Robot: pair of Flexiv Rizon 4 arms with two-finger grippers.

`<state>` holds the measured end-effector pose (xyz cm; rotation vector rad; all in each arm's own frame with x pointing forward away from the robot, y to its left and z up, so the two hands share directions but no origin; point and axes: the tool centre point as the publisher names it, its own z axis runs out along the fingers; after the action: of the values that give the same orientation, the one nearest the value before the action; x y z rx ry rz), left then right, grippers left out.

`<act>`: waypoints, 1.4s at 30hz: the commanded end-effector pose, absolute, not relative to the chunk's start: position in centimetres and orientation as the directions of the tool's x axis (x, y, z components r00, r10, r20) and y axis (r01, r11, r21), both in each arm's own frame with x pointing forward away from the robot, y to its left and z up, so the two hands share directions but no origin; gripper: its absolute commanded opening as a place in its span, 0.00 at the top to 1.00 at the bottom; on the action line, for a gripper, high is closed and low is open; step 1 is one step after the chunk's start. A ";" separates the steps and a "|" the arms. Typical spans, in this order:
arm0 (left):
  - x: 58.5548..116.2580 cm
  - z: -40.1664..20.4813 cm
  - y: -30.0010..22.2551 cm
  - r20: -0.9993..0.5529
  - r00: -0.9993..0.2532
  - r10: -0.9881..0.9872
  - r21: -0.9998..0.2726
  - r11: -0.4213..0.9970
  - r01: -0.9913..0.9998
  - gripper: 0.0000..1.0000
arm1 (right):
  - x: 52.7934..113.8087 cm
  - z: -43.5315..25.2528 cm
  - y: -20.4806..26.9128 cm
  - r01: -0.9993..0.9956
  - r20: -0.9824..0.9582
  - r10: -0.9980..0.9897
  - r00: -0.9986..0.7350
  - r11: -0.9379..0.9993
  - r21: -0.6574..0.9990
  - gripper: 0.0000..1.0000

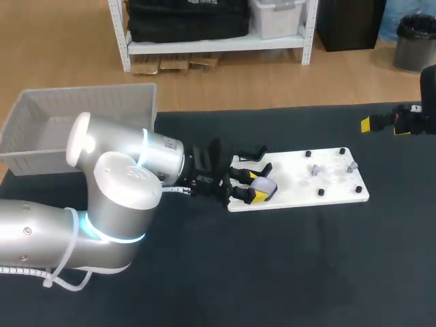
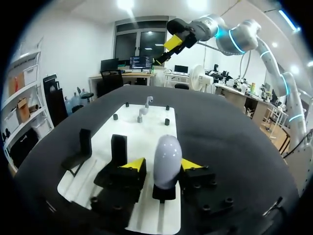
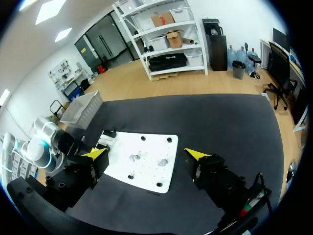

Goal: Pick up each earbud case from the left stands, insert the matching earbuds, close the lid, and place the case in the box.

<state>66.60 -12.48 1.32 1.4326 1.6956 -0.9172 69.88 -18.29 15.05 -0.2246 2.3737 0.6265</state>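
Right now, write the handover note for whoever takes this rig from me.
Left gripper: closing, with a finger on either side of the earbud case. The case is upright on its stand at one end of the white board, and its lid looks shut.
Right gripper: open and empty, held above the table.
Earbuds: small pieces on pegs at the board's other end, not picked up.
Box: at the table's left rear, with no case visible in it.
Done: two cases, judging by the empty stands and pegs.
Left to do: grip and lift the case, load the earbuds, close the lid, put it in the box.
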 end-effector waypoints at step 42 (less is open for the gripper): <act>70.9 10.5 -14.6 -0.895 0.068 0.441 0.124 0.099 0.987 1.00 | 66.0 14.1 -9.2 -0.411 -0.615 -0.110 -0.781 0.832 0.373 0.00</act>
<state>69.47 -13.59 10.64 1.4539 1.4989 -0.7866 66.25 -10.15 14.09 -0.3761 2.4118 0.6686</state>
